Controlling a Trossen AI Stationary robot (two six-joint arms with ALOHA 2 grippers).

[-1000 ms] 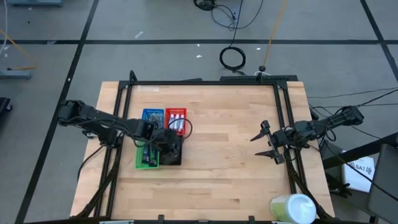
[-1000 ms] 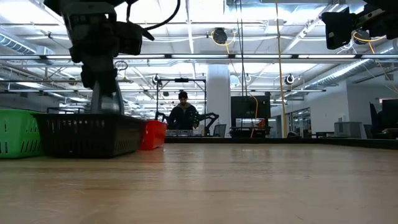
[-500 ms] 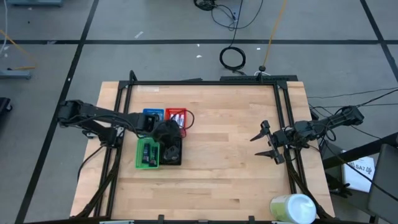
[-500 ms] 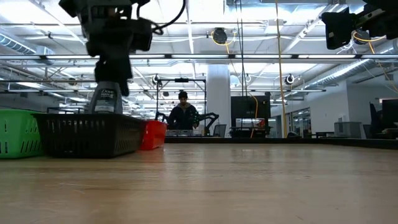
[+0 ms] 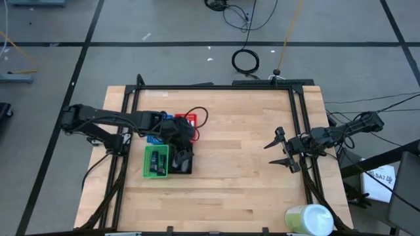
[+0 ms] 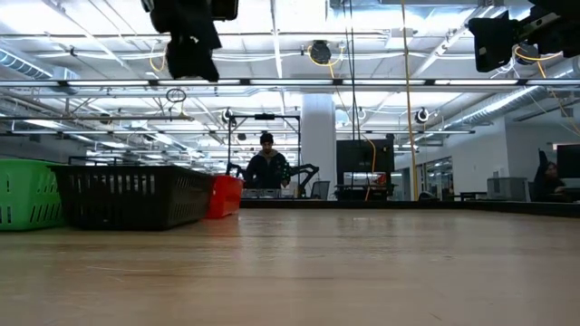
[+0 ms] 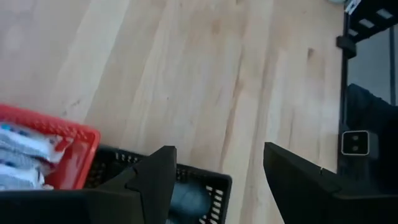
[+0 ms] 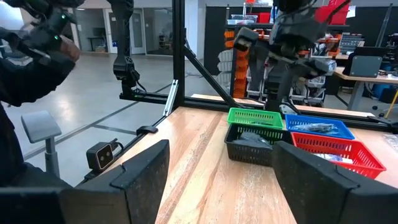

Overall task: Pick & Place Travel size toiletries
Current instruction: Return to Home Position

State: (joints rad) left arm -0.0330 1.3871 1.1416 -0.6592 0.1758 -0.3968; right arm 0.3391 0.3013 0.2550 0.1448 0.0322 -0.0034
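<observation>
Wood surface (image 5: pixel 243 177) carries bins at its left: toothpaste tubes (image 7: pixel 12 143) in the red bin (image 7: pixel 81 155), probably a gray deodorant (image 7: pixel 186 199) in the black bin (image 7: pixel 202 176). The left gripper (image 7: pixel 219 155) hovers above, jaws released; the right gripper (image 5: pixel 283 149) waits rightward, jaws spread. A person (image 6: pixel 266 167) stands in the hall beyond.

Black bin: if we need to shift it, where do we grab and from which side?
On the black bin, probably the top rim of the wall facing the right gripper, from above, fingers straddling it. That wall is thin and upright with bare table beside it; the green tray sits right beside the opposite wall and the red tray crowds another.
</observation>
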